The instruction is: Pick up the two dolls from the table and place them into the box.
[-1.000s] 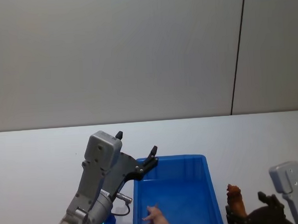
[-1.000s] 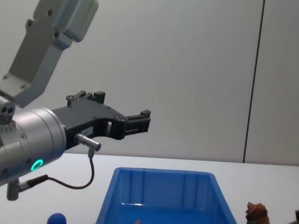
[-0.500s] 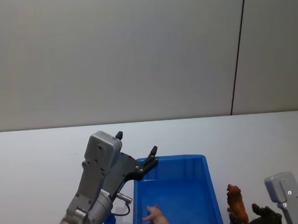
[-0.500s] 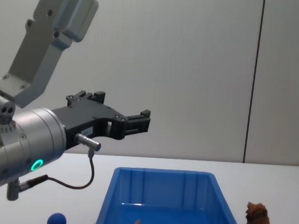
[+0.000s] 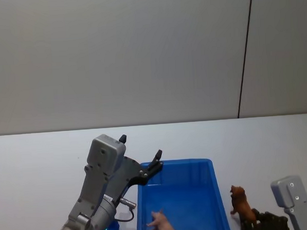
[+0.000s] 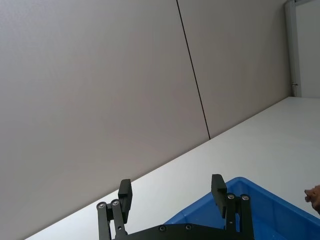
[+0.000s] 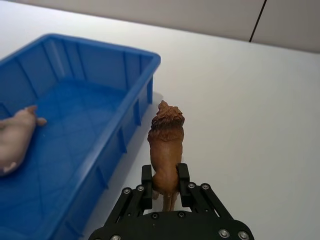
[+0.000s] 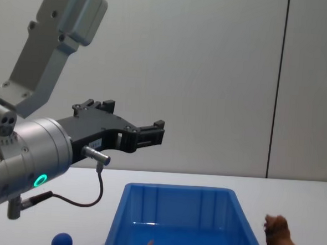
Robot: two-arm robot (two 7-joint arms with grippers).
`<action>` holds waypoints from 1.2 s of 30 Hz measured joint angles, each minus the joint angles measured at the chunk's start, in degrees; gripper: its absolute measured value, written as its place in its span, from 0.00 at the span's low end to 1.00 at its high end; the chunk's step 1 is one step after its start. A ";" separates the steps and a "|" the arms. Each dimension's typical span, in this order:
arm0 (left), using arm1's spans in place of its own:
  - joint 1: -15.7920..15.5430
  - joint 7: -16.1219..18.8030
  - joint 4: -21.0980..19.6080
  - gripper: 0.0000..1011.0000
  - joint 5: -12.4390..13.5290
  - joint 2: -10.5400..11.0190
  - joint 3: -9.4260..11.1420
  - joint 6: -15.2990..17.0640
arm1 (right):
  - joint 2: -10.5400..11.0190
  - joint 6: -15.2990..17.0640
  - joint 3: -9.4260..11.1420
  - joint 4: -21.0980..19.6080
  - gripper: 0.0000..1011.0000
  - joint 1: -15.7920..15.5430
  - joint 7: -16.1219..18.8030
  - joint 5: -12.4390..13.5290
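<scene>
Brown doll [image 7: 166, 145] is clamped at its hindquarters between the two fingers of the right gripper [image 7: 165, 175], with its maned head pointed away from the wrist. It is held outside the box [image 5: 187, 162], just beside the right-hand wall and roughly level with the rim in the chest view. Whether its feet touch the table [image 5: 42, 157] cannot be told.

Pink doll [image 5: 162, 225] is seen lying inside the box, on the blue floor, towards the near end and the left-hand wall. It is touched by neither gripper and is well apart from the brown doll, with the box's right wall between them.

The left gripper [image 6: 171, 186] is held raised above the table, near the box's far left corner. Its fingers are spread apart and nothing is held between them. A thin cable is looped below its wrist.

A blue ball [image 8: 62, 241] is seen on the table to the left of the box, below the left arm.
</scene>
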 joint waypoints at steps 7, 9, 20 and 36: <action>0.00 0.00 0.00 0.99 0.00 0.00 0.00 0.00 | 0.07 -1.69 -0.04 -2.36 0.28 -0.16 0.15 -1.21; 0.00 0.00 0.00 0.99 0.00 0.00 0.00 0.00 | 0.08 -2.33 -0.08 -3.17 0.28 -0.15 0.36 -1.64; 0.00 0.00 0.00 0.99 0.00 0.00 0.00 0.00 | -0.64 -5.39 -0.60 -5.98 0.28 1.50 3.78 -3.47; 0.00 0.00 0.00 0.99 0.00 0.00 0.00 0.00 | -3.97 -5.97 -1.94 -2.58 0.59 6.25 10.01 -3.95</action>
